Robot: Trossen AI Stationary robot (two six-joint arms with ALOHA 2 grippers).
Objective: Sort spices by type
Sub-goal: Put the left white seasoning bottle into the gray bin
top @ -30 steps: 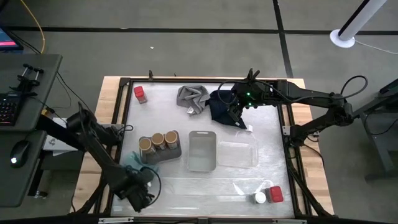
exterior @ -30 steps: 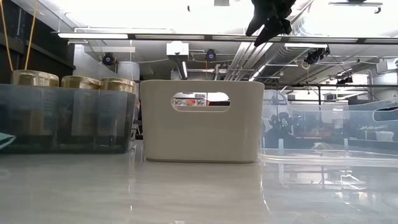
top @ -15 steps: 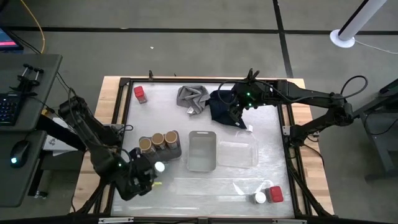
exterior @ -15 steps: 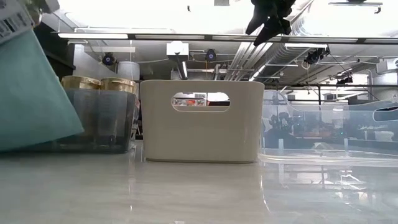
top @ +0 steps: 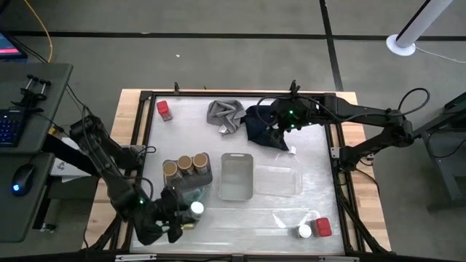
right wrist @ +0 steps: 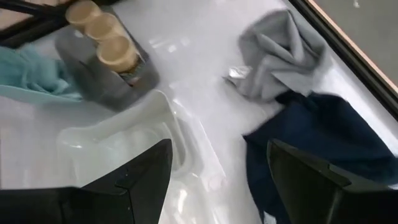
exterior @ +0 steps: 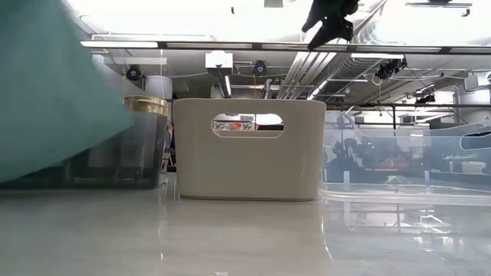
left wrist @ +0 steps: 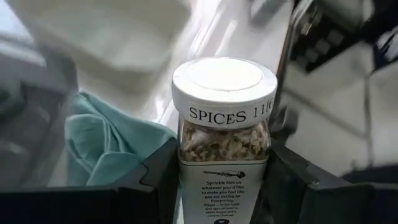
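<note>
Mid-carry: left gripper (top: pixel 186 215) clamped on a white-topped jar (left wrist: pixel 224 134), well above the near-left of the table (top: pixel 240 218), just in front of the dark tray (top: pixel 196 180) with three tan-topped jars (top: pixel 186 164), beside the teal cloth (left wrist: pixel 106 146). Jar tilted between the fingers (left wrist: pixel 165 174), long axis off vertical, white lid up, "SPICES" label facing the wrist camera. Next, probably: across to an empty tray, cream (top: pixel 237 177) or clear (top: pixel 278 180), brought upright, lowered inside before release. Other white-topped jar (top: pixel 304 231) and red jar (top: pixel 323 227) at near right; second red jar (top: pixel 164 110) far left. Right gripper (top: pixel 275 129) empty, spread, above the navy cloth (top: pixel 258 125).
</note>
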